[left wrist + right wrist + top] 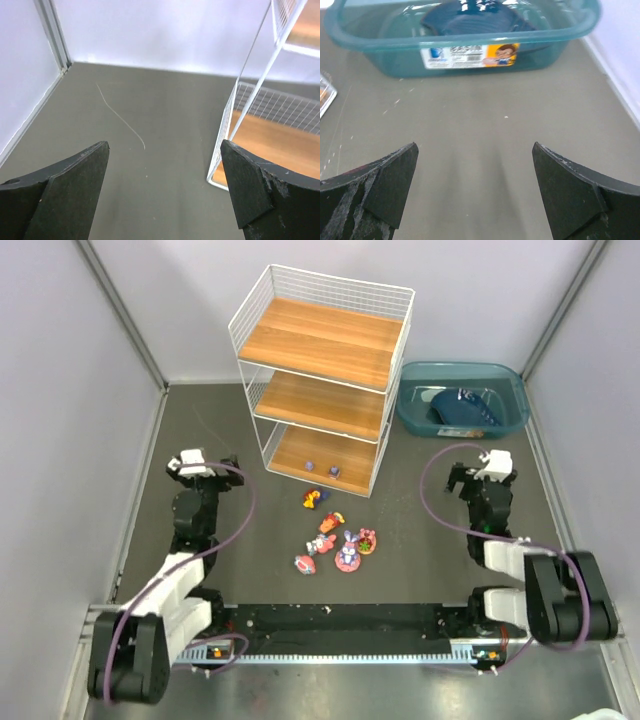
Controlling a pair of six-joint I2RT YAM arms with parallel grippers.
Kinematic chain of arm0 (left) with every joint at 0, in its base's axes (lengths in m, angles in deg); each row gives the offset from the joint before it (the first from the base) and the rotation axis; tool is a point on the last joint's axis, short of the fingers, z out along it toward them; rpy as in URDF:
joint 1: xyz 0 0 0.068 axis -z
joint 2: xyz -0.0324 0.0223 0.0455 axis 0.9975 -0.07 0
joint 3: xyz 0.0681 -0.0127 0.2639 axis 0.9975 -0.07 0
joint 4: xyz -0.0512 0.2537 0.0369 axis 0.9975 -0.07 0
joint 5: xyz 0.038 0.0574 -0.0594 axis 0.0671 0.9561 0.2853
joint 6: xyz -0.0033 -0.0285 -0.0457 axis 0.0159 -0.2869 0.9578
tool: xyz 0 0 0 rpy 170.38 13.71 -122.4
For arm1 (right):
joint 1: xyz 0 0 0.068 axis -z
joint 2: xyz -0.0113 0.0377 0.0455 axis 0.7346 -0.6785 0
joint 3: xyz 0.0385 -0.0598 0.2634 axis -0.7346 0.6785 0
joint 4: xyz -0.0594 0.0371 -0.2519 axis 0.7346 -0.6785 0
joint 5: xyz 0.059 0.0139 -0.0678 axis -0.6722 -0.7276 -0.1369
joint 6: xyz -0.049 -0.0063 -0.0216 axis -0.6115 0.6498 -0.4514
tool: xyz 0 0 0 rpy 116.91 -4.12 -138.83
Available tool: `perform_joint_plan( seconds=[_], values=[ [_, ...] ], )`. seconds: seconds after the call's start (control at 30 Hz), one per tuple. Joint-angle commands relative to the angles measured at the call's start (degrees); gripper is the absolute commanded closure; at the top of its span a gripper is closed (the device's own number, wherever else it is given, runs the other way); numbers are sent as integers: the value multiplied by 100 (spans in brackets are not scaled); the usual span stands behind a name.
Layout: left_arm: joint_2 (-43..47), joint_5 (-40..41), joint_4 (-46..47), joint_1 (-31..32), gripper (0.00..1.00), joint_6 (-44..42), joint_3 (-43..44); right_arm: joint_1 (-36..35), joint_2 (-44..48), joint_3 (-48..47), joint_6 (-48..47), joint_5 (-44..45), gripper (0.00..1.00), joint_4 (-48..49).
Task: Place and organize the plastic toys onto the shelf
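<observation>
Shelf (white wire, three wooden tiers) at the rear of the bench: top and middle tiers bare, lowest tier carrying two small purple items, too small to identify. Teal bin to its right. Left pincer and right pincer both gape wide, gripping nothing. Six toys lie loose on the bench just before the shelf; placing appears barely begun. Bench dark grey, scuffed; pale walls enclose it.
</observation>
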Motion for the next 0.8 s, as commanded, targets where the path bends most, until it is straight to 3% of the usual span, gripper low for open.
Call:
perform_joint_plan(
  seconds=[0.0, 0.03, 0.2, 0.37, 0.5, 0.63, 0.77],
  values=[
    [711, 416, -1115, 30, 1, 855, 176, -88, 1440, -785, 1025, 1414, 1, -2136],
    [859, 433, -1247, 30, 1, 960, 210, -88, 1619, -969, 1265, 1651, 1, -3308],
    [1071, -91, -2653, 30, 1, 1592, 676, -88, 2077, -1770, 2145, 1821, 1, -5190],
    [1493, -813, -2970, 196, 1, 1937, 738, -97, 2368, -1929, 2418, 1190, 1, -5623],
    [1643, -525, -3655, 750, 1, 1270, 992, -88, 2281, -1789, 2734, 591, 1, -5754],
    [1766, -17, -3911, 1793, 1, 1119, 949, -97, 1999, -1789, 2788, -645, 1, -5728],
    [1828, 55, -4052, 2639, 1, 1259, 809, -281, 2235, -1727, 2744, -720, 1, -5930]
  ],
)
